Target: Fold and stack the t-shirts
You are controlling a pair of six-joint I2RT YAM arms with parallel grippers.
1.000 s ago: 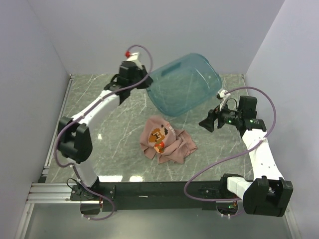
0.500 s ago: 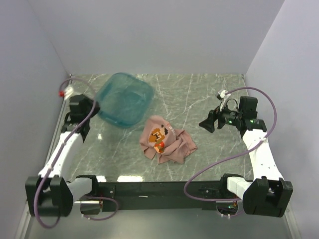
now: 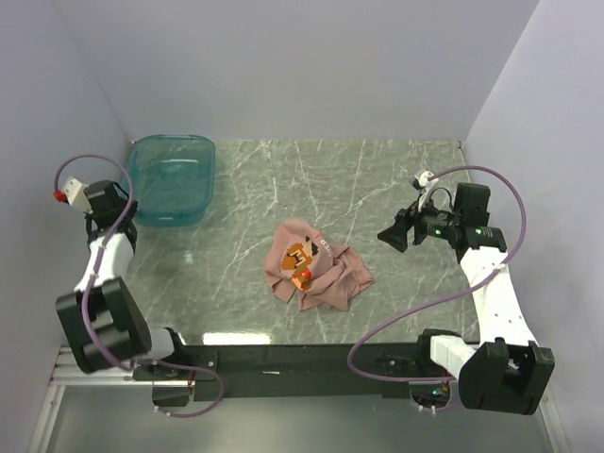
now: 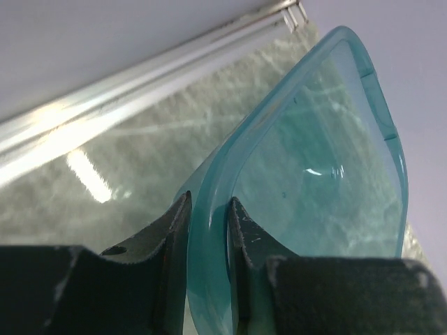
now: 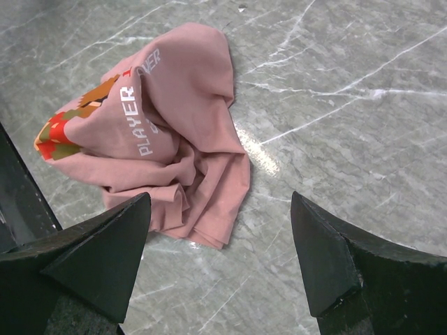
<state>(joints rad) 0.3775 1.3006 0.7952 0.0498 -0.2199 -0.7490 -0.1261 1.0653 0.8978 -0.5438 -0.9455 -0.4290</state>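
The dusty-pink t-shirt [image 3: 311, 267] lies crumpled in the middle of the table, its pixel-art print facing up. In the right wrist view the t-shirt [image 5: 174, 132] shows white "PLAYER" text. My right gripper [image 3: 389, 234] is open and empty, hovering to the right of the shirt; in its own view the gripper [image 5: 220, 209] has its fingers spread wide over the shirt's near edge. My left gripper [image 3: 121, 209] is at the far left, shut on the rim of the teal bin [image 3: 172, 177]. In the left wrist view the gripper [image 4: 208, 209] has its jaws clamped on the bin's rim [image 4: 216, 181].
The teal plastic bin is held, still moving, over the table's back left corner. A metal rail [image 4: 140, 77] runs along the table's left edge. Walls close in the table on the left, back and right.
My left arm swung the teal bin from the back middle, tilted in the air, across to the back left corner, where it is still held and moving. The right arm and the t-shirt have not moved.
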